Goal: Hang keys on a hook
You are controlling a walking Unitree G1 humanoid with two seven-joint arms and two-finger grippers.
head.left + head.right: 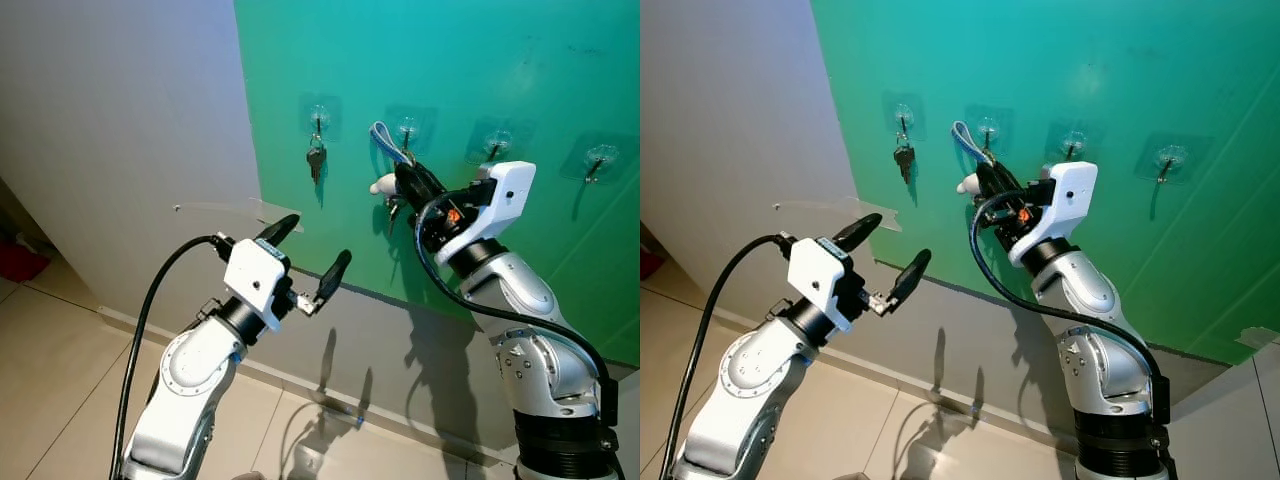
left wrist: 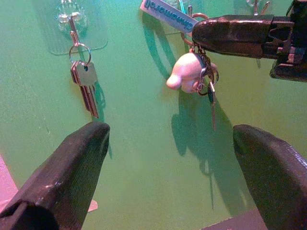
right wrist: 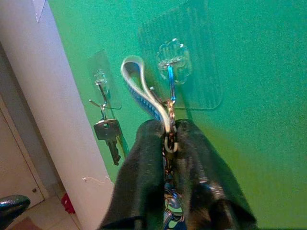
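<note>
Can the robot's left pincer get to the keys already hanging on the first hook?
Probably yes. The left pincer is open, pointing at the green board, and the hanging keys are above it with bare wall between. The right pincer, shut on the keyring bunch, works at the next hook, off to one side.

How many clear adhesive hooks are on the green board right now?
4, in a row: leftmost holds silver keys; second is beside the right tool's keyring; third and rightmost bare.
</note>
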